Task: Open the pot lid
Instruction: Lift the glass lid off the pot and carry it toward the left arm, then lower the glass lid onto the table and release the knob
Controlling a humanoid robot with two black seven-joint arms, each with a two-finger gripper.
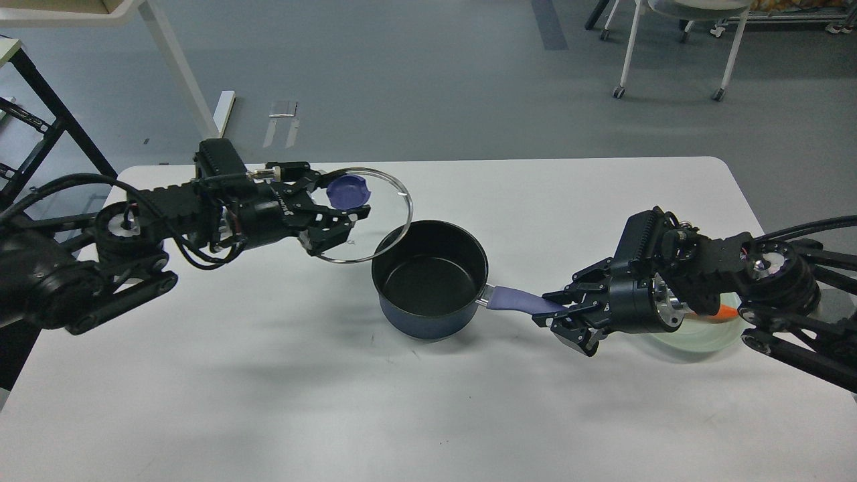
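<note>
A dark blue pot [428, 281] with a black inside stands uncovered on the white table [428, 402], its purple handle [522, 300] pointing right. My left gripper [338, 201] is shut on the purple knob [348, 191] of the glass lid [381, 221] and holds the lid in the air, up and to the left of the pot. My right gripper [559, 311] is shut on the end of the pot handle.
A pale green plate [696, 335] with something orange [720, 312] on it lies under my right arm. White table legs and a wheeled stand are on the grey floor beyond the table's far edge.
</note>
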